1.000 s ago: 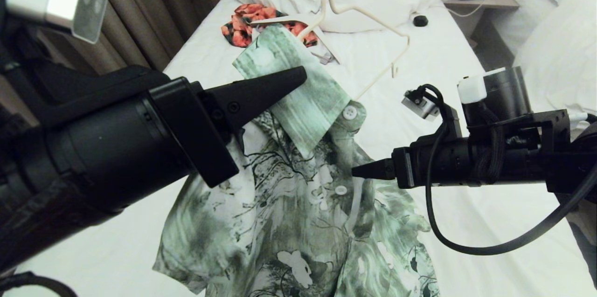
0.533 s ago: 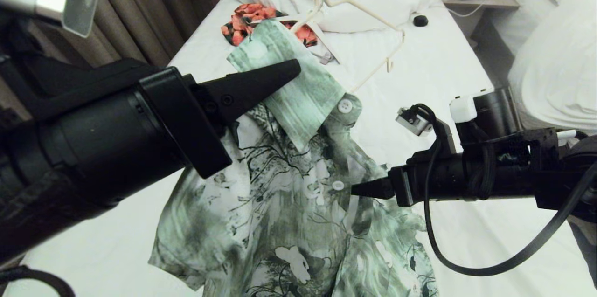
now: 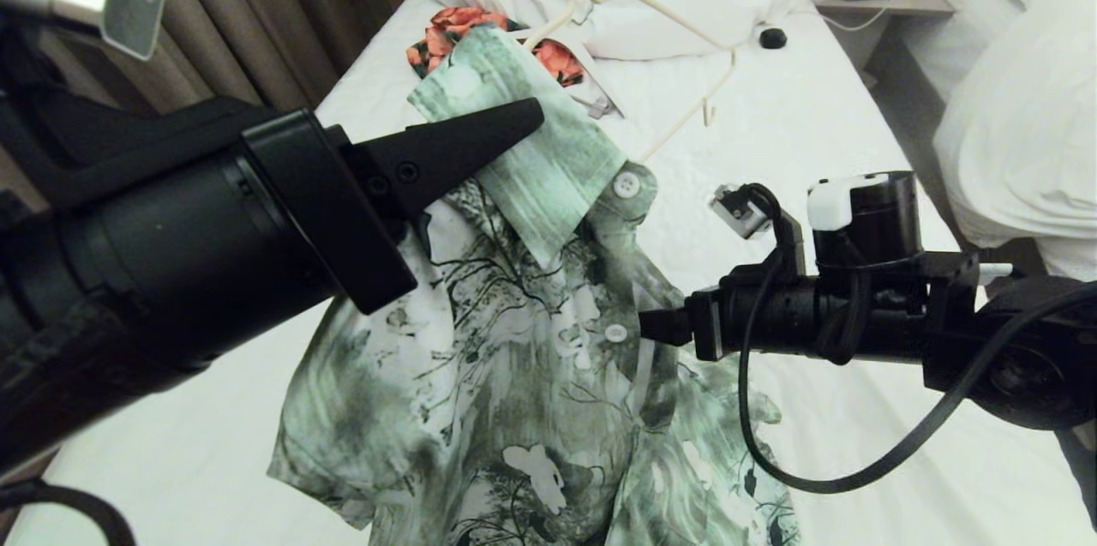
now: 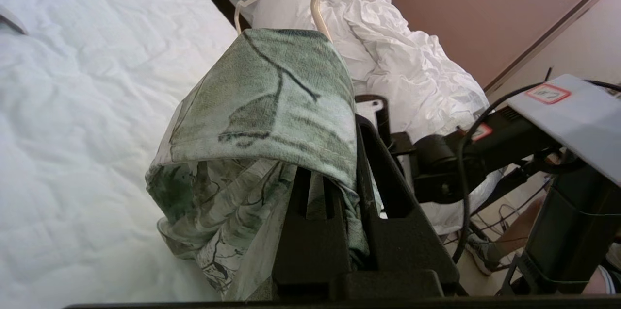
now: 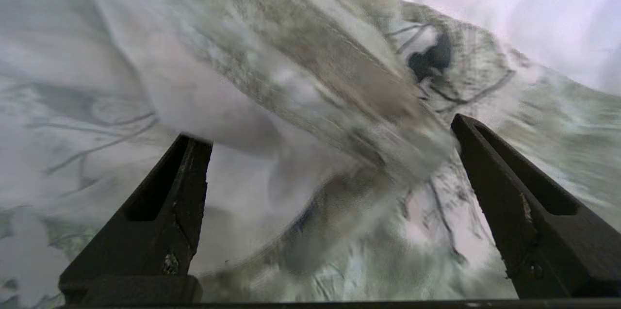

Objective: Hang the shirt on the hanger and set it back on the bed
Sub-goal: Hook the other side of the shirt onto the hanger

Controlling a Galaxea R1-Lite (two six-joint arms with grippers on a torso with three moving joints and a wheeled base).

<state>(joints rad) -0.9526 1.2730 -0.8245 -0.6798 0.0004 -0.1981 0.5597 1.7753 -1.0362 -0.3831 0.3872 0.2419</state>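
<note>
Left gripper (image 3: 514, 119), centre-left of head view: jaws closed tight on collar of the green floral shirt (image 3: 523, 375), lifted above the bed (image 3: 806, 126). Right gripper (image 5: 330, 178), at right of head view: jaws spread wide, holding nothing, tip just at shirt front. Cream wire hanger (image 3: 660, 10) up at top centre, one end hidden behind collar. Orange-red garment (image 3: 446, 32) lying behind, near pillow.
</note>
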